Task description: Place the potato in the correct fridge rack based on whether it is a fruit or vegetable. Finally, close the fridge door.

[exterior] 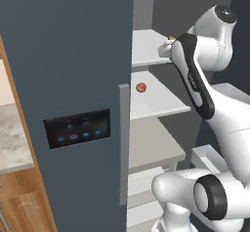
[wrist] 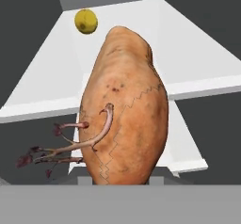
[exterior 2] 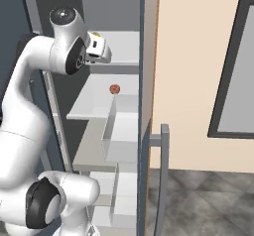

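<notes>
The potato (wrist: 124, 110), an orange-brown lumpy tuber with reddish sprouts, looms close in the hand view and hides the fingertips. My gripper (exterior: 167, 45) is shut on it at the front edge of the upper white fridge rack (exterior: 145, 48), and a sliver of the potato (exterior: 171, 38) peeks over the hand. From the right, the gripper (exterior 2: 100, 49) hangs just in front of that rack (exterior 2: 124, 44). The fridge door (exterior 2: 144, 131) stands open, edge-on, with its bar handle (exterior 2: 164, 175) toward the room.
A yellow fruit (wrist: 86, 21) lies far back on the upper rack. An orange-red ball (exterior: 141, 87) sits on the rack below (exterior: 158, 104). Translucent door bins (exterior 2: 121, 131) jut beside the shelves. The closed door with the display panel (exterior: 77, 127) stands to the left.
</notes>
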Motion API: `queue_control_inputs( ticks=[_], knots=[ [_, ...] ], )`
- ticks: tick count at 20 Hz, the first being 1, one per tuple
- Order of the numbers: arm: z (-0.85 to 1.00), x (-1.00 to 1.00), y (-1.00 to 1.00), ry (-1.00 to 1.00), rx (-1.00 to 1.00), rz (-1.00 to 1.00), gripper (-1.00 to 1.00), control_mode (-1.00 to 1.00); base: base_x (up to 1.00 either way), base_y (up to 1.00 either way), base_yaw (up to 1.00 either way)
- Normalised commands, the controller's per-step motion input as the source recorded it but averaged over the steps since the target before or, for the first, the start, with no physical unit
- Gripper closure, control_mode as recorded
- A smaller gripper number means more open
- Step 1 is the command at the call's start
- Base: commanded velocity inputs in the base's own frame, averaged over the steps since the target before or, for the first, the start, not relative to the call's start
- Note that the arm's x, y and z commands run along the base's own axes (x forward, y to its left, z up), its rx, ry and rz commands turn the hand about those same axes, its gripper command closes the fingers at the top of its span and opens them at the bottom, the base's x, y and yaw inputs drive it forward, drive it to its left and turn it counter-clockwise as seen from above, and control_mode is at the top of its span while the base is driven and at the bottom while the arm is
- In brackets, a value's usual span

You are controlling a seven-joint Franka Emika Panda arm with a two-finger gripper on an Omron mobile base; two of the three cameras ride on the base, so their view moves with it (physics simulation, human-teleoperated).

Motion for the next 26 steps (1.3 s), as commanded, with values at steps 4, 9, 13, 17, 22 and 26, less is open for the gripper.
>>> queue_control_inputs(
  ticks=[4, 9, 13, 17, 22, 26],
  knots=[
    [-0.03, 1.0, 0.0, 0.0, 0.0, 0.0, 1.0, -1.0, 0.0, 0.0, 0.0],
    [-0.22, 1.0, 0.0, 0.0, -0.01, 0.0, 1.0, -1.0, 0.0, 0.0, 0.0],
    [-0.25, 1.0, 0.0, 0.0, -0.01, 0.0, 1.0, -1.0, 0.0, 0.0, 0.0],
    [-0.09, 0.91, 0.0, 0.0, 0.0, -0.01, -1.0, -1.0, 0.0, 0.0, 0.0],
    [0.0, 0.14, 0.11, -0.02, 0.0, -0.09, -1.0, -1.0, 0.0, 0.0, 0.0],
    [0.0, -0.59, 0.12, -0.1, 0.0, -0.12, -1.0, -1.0, 0.0, 0.0, 0.0]
  ],
)
